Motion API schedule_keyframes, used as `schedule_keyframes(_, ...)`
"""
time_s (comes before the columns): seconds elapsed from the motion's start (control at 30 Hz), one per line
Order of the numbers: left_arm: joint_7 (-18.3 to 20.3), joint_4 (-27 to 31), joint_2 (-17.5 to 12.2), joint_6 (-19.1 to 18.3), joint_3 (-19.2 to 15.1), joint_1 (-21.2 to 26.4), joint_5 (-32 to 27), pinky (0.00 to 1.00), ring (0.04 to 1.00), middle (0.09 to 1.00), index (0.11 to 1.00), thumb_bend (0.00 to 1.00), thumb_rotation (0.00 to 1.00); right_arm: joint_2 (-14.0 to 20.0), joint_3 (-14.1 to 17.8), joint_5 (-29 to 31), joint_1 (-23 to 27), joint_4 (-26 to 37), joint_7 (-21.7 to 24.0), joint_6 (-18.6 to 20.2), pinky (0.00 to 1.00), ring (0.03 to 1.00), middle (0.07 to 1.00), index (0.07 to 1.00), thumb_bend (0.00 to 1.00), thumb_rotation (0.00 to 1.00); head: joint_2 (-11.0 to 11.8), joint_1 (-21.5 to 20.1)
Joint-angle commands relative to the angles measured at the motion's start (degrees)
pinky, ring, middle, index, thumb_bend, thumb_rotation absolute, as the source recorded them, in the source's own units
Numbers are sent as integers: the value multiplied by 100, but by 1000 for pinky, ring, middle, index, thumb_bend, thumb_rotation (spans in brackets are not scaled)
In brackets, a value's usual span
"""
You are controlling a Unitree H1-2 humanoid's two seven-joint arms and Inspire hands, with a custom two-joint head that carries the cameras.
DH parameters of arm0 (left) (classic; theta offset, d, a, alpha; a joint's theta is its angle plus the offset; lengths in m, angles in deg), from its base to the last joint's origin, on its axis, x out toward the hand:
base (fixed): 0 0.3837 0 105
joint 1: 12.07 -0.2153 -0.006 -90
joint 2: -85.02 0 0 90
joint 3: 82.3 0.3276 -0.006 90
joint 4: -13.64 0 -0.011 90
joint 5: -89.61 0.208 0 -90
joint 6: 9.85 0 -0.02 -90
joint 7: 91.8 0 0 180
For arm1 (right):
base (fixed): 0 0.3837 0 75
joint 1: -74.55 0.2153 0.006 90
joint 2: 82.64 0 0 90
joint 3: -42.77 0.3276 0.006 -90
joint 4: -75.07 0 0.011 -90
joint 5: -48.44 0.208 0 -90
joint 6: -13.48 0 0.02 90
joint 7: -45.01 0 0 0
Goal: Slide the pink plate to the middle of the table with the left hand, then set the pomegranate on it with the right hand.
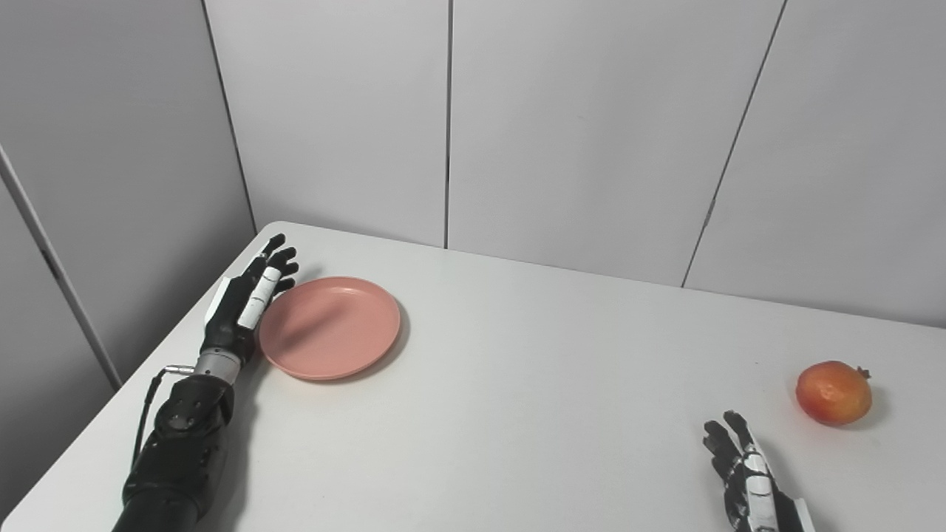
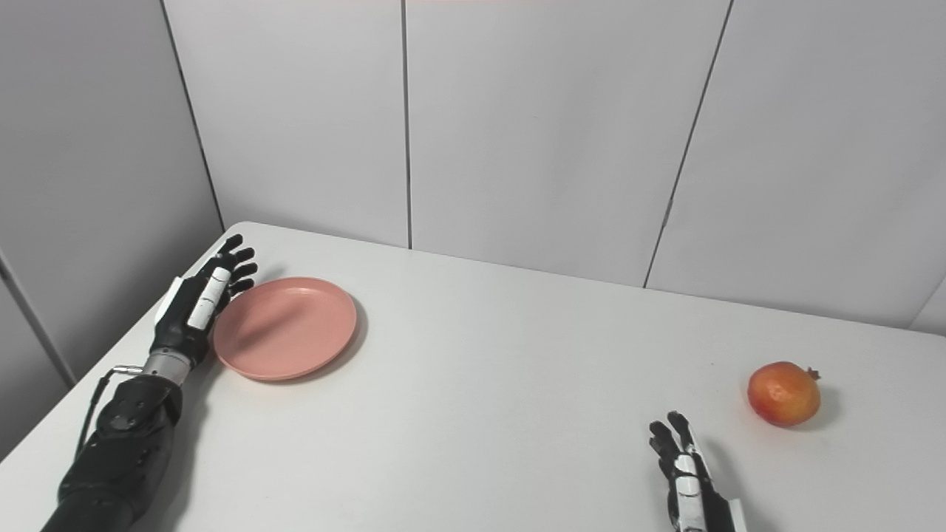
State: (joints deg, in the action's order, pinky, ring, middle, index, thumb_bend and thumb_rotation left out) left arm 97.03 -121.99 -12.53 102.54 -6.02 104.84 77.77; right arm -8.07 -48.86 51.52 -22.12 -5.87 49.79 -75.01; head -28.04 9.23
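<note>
The pink plate [image 1: 329, 326] lies flat at the table's left side, close to the left edge. My left hand [image 1: 247, 299] is open, fingers stretched out, set edge-on against the plate's left rim. The pomegranate [image 1: 833, 392] is orange-red and sits at the right side of the table. My right hand [image 1: 743, 469] rests open near the front edge, below and to the left of the fruit, a short gap apart from it. Neither hand holds anything.
The white table [image 1: 547, 384] has its left edge just beyond my left arm and its back edge meets grey wall panels [image 1: 591, 125].
</note>
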Motion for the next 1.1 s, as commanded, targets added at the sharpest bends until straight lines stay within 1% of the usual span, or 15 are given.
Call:
schedule_keyframes(0.0, 113, 248, 105, -271, -118, 38, -344, 865, 892, 913, 919, 890, 854, -33, -95, 0, -336, 31, 23, 102, 998, 923, 899, 938, 692, 1000, -16, 8)
schedule_keyframes(0.07, 117, 437, 190, -522, -190, 4, -501, 861, 903, 926, 933, 890, 874, -26, -112, -1, -338, 35, 15, 92, 994, 922, 900, 939, 688, 1000, -24, 3)
schedule_keyframes(0.2, 120, 654, 274, -846, -257, -32, -623, 857, 902, 930, 945, 886, 919, -25, -141, -12, -347, 41, -4, 88, 997, 923, 902, 940, 684, 1000, -42, -4)
schedule_keyframes(0.23, 116, 778, 301, -976, -265, -57, -660, 857, 902, 929, 947, 884, 924, -32, -147, -17, -351, 55, -17, 113, 997, 922, 901, 940, 684, 1000, -52, -9)
schedule_keyframes(0.37, 159, 1074, 354, -1369, -261, -115, -748, 841, 880, 917, 935, 884, 945, -46, -174, -16, -360, 82, -37, 154, 997, 919, 897, 936, 675, 1000, -63, -19)
schedule_keyframes(0.47, 188, 1255, 379, -1608, -241, -156, -790, 856, 884, 921, 944, 895, 952, -40, -190, -30, -362, 78, -42, 128, 998, 921, 900, 940, 672, 1000, -66, -21)
schedule_keyframes(0.6, 217, 1619, 431, -2130, -226, -199, -940, 899, 902, 926, 969, 900, 945, -29, -211, -47, -365, 71, -46, 88, 991, 918, 898, 941, 660, 1000, -82, -30)
schedule_keyframes(0.67, 230, 1794, 442, -2340, -188, -220, -966, 883, 899, 918, 969, 894, 952, -36, -219, -50, -369, 76, -55, 71, 989, 917, 896, 939, 667, 1000, -86, -35)
schedule_keyframes(0.87, 286, 2042, 489, -2702, -85, -238, -968, 856, 879, 899, 965, 879, 961, -48, -243, -88, -387, 118, -84, 127, 980, 912, 893, 937, 672, 1000, -111, -54)
schedule_keyframes(1.07, 216, 2337, 683, -2896, 10, -337, -930, 837, 866, 892, 949, 867, 943, -50, -258, -91, -395, 119, -91, 102, 976, 909, 893, 935, 670, 1000, -117, -71)
